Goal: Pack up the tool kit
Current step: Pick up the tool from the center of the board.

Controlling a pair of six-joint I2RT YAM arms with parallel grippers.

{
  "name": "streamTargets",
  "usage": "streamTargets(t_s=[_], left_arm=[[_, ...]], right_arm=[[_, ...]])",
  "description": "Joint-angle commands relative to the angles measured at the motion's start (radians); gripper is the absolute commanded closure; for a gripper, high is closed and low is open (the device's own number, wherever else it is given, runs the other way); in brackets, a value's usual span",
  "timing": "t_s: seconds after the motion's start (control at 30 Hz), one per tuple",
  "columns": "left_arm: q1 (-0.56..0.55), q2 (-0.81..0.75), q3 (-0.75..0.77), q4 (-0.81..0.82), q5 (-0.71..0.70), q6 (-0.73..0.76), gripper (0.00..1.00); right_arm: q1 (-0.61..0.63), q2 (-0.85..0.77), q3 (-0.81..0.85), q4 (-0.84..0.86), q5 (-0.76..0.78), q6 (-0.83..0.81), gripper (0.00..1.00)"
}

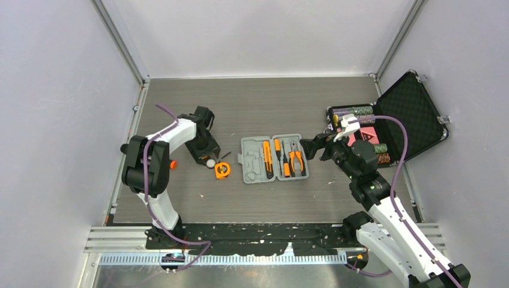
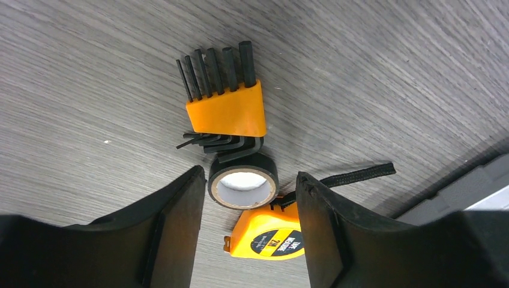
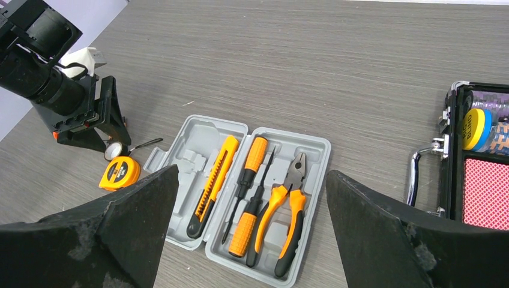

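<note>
Tool kit about half packed; three small items lie outside the case.

The grey case (image 1: 251, 163) lies open in the middle of the table (image 1: 270, 108). The knife (image 3: 213, 180), two screwdrivers (image 3: 255, 157) and the pliers (image 3: 288, 210) already sit in its slots, while its left half shows bare slots. Left of it, close together on the table, lie the tape measure (image 2: 267, 237), the black tape roll (image 2: 243, 162) and the hex key set (image 2: 228, 111). The left gripper (image 2: 250, 175) stands half open with one finger on each side of the tape roll, not clamped as far as I can see. The right gripper (image 3: 252, 171) is wide and empty, just beside the right edge of the case. After these items, the lid must be shut.
</note>
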Motion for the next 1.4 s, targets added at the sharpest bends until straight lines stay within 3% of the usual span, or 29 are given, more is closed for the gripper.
streamTargets(t_s=[0.0,0.27,0.53,0.9,1.1,1.37], left_arm=[[0.002,-0.013,-0.022,-0.010,-0.044,-0.041,0.42],[0.000,-0.020,-0.044,0.006,-0.036,-0.044,0.43],[-0.002,-0.060,-0.080,0.054,0.001,-0.048,0.61],[-0.001,-0.268,-0.116,0.132,0.059,0.022,0.64],[-0.001,-0.405,-0.153,0.278,0.241,0.081,0.64],[-0.003,-0.498,-0.171,0.537,0.670,0.061,0.59]], right_arm=[[-0.001,-0.019,-0.008,0.046,0.021,-0.013,0.03],[0.007,-0.030,-0.012,0.051,0.025,-0.015,0.03],[0.010,-0.034,-0.008,0.046,0.013,-0.015,0.03],[0.009,0.046,0.058,0.050,-0.218,-0.018,0.03],[0.010,0.177,0.120,0.144,-0.482,0.025,0.03],[0.113,0.397,0.190,0.382,-0.690,0.024,0.01]])
